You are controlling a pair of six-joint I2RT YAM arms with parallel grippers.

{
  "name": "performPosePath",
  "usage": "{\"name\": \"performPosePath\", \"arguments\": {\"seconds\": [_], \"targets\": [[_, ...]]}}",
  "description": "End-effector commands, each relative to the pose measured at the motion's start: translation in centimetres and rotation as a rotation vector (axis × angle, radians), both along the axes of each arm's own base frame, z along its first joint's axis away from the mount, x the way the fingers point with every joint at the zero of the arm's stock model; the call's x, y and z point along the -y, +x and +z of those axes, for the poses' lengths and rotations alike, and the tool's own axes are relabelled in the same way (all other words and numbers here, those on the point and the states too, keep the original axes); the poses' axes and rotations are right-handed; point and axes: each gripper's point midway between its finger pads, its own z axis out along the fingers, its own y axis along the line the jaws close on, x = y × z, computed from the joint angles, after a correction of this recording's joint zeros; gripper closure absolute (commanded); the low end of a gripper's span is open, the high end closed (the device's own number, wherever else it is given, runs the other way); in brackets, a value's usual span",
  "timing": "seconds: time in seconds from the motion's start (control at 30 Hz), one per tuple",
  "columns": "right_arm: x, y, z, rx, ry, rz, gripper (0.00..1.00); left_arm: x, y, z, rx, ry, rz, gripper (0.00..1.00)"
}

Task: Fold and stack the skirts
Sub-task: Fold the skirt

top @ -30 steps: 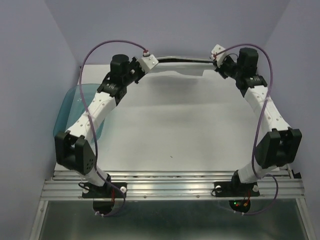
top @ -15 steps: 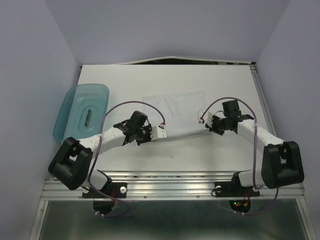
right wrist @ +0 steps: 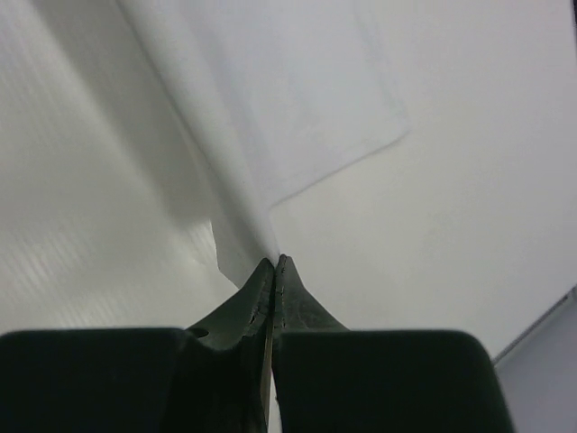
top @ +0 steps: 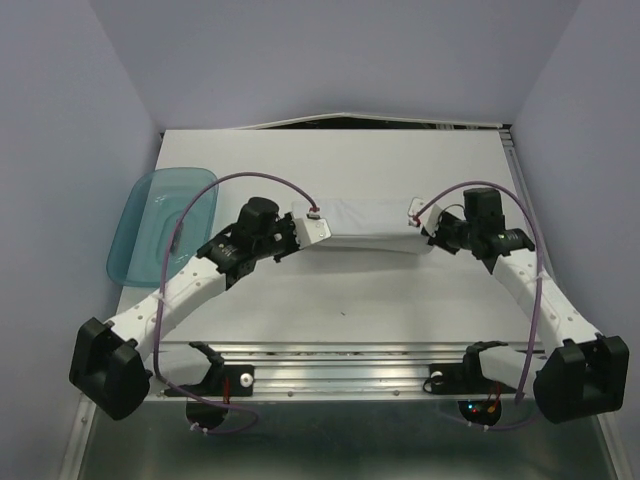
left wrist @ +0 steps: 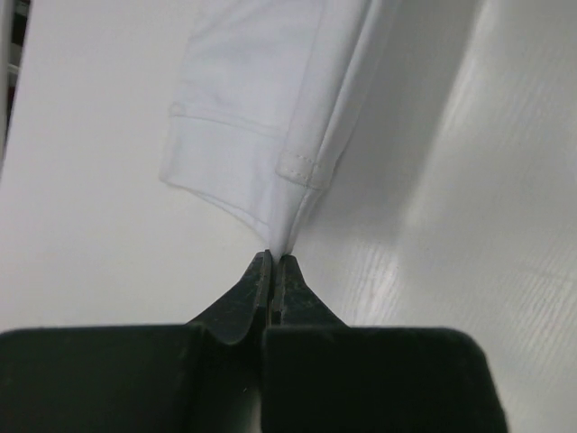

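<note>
A pale white skirt (top: 365, 222) hangs stretched between my two grippers over the middle of the table. My left gripper (top: 322, 226) is shut on the skirt's left corner; in the left wrist view the cloth (left wrist: 261, 117) with its stitched hem runs up from the closed fingertips (left wrist: 274, 262). My right gripper (top: 416, 226) is shut on the right corner; in the right wrist view the cloth (right wrist: 270, 108) rises from the closed fingertips (right wrist: 274, 263). The lower edge of the skirt lies on or just above the table.
A translucent teal plastic tray (top: 150, 215) sits at the table's left edge, behind the left arm. The white table (top: 400, 300) ends at a metal rail in front and a dark gap at the back wall.
Both arms swung from the table's far edge down toward the front, then back to mid-table. The skirt that lay partly on the table half a second ago is now held higher between the grippers.
</note>
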Motion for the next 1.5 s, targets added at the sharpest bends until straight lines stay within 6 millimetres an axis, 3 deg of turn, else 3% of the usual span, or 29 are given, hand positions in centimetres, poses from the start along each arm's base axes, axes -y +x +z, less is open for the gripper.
{"name": "performPosePath", "arguments": {"seconds": [0.0, 0.13, 0.43, 0.5, 0.57, 0.77, 0.87, 1.03, 1.2, 1.27, 1.3, 1.37, 1.43, 1.47], "targets": [[0.8, 1.5, 3.8, 0.091, -0.007, -0.05, 0.99, -0.8, 0.8, 4.8, 0.072, -0.075, 0.086, 1.0], [0.9, -1.0, 1.3, 0.006, -0.05, 0.013, 0.99, -1.1, -1.0, 1.9, 0.004, 0.002, 0.007, 1.0], [1.5, -6.6, 0.3, -0.064, -0.092, 0.099, 0.99, -2.9, -6.8, -0.9, -0.109, 0.074, -0.145, 1.0], [1.5, -7.0, 0.0, -0.07, -0.087, 0.094, 0.99, -3.2, -7.4, -1.4, -0.133, 0.083, -0.152, 1.0], [1.6, -6.2, -0.1, -0.051, -0.089, 0.079, 0.99, -3.3, -7.4, -1.8, -0.152, 0.084, -0.127, 1.0], [1.4, -1.8, -1.0, -0.079, -0.103, 0.041, 0.99, -2.4, -4.8, -2.9, -0.184, 0.09, -0.052, 1.0], [1.4, 0.5, -3.0, -0.159, -0.141, 0.063, 0.99, -2.1, -2.2, -3.9, -0.19, 0.112, 0.022, 1.0], [1.3, 3.4, -4.2, -0.195, -0.172, 0.067, 0.98, -2.6, 2.2, -3.7, -0.19, 0.125, 0.096, 1.0], [1.3, 6.4, -3.7, -0.177, -0.204, 0.081, 0.96, -3.9, 5.6, -4.0, -0.207, 0.151, 0.138, 1.0], [1.5, 7.0, -4.4, -0.213, -0.208, 0.085, 0.94, -3.6, 7.0, -2.9, -0.196, 0.138, 0.134, 1.0], [1.8, 8.1, -3.8, -0.194, -0.213, 0.081, 0.93, -4.0, 7.7, -2.8, -0.199, 0.135, 0.146, 1.0], [1.7, 8.9, -4.7, -0.217, -0.221, 0.087, 0.92, -4.0, 8.7, -3.3, -0.212, 0.143, 0.151, 1.0], [1.8, 10.5, -4.1, -0.2, -0.21, 0.073, 0.91, -4.4, 9.9, -4.0, -0.21, 0.161, 0.165, 1.0], [1.7, 11.0, -5.4, -0.23, -0.212, 0.075, 0.89, -4.6, 10.3, -4.4, -0.211, 0.169, 0.176, 1.0]]}}
